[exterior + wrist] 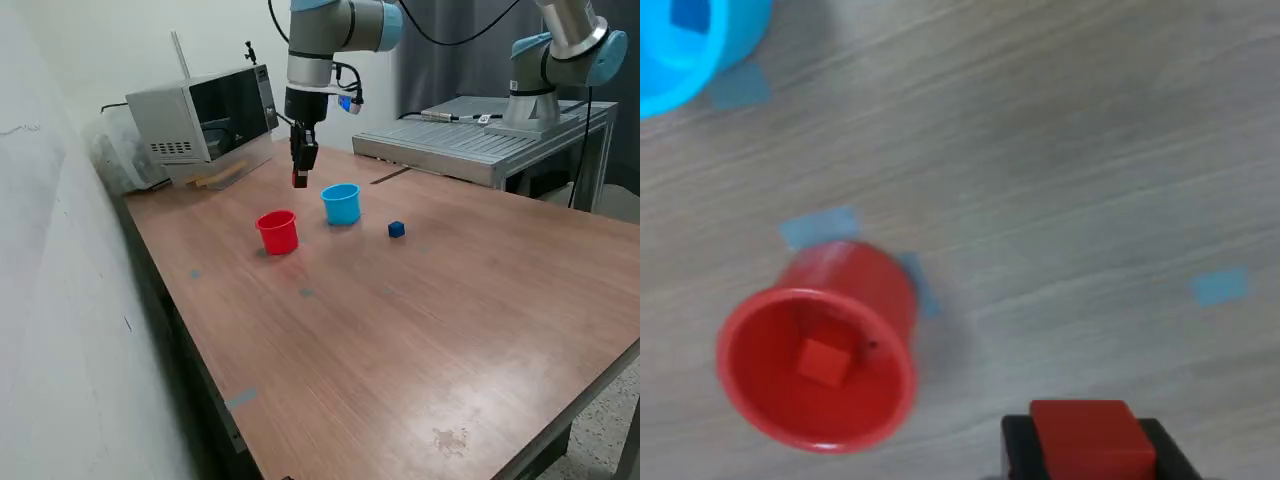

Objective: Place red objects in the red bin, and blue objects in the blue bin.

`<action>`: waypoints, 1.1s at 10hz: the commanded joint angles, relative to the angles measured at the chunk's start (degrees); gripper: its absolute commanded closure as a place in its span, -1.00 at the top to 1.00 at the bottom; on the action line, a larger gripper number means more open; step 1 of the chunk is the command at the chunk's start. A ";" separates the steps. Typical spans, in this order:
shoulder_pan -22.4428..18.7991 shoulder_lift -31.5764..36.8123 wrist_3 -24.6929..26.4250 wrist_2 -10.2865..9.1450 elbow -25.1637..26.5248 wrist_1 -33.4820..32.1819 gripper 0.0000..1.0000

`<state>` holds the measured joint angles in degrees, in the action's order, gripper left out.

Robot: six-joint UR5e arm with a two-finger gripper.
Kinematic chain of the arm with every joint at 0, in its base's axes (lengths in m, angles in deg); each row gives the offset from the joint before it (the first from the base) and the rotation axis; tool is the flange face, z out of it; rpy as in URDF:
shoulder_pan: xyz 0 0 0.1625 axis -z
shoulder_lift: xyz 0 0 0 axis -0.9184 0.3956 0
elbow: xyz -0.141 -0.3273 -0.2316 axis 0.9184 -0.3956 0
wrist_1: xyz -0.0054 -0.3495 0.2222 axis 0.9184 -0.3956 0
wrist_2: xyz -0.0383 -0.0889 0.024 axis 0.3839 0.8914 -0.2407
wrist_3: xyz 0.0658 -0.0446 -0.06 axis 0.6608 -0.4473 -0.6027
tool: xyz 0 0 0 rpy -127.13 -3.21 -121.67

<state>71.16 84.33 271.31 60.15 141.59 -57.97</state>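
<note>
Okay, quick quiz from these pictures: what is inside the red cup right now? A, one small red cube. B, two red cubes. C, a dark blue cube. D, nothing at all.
A: the wrist view looks down into the red cup and shows a single red cube lying on its bottom, while a second red cube is held between the gripper's fingers, off to one side of the cup.

Wood-look table (420, 330) w/ white microwave (200, 115) at back, white wall (60, 300), metal bench (470, 145).
</note>
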 commanded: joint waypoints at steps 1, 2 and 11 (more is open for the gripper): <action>5.37 -3.14 0.35 0.26 -1.46 0.21 -1.00; 6.60 -3.22 0.35 0.26 -1.46 0.29 -1.00; 7.76 -7.09 0.35 0.70 -3.13 0.21 -1.00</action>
<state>78.86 78.13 271.65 60.82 138.79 -57.68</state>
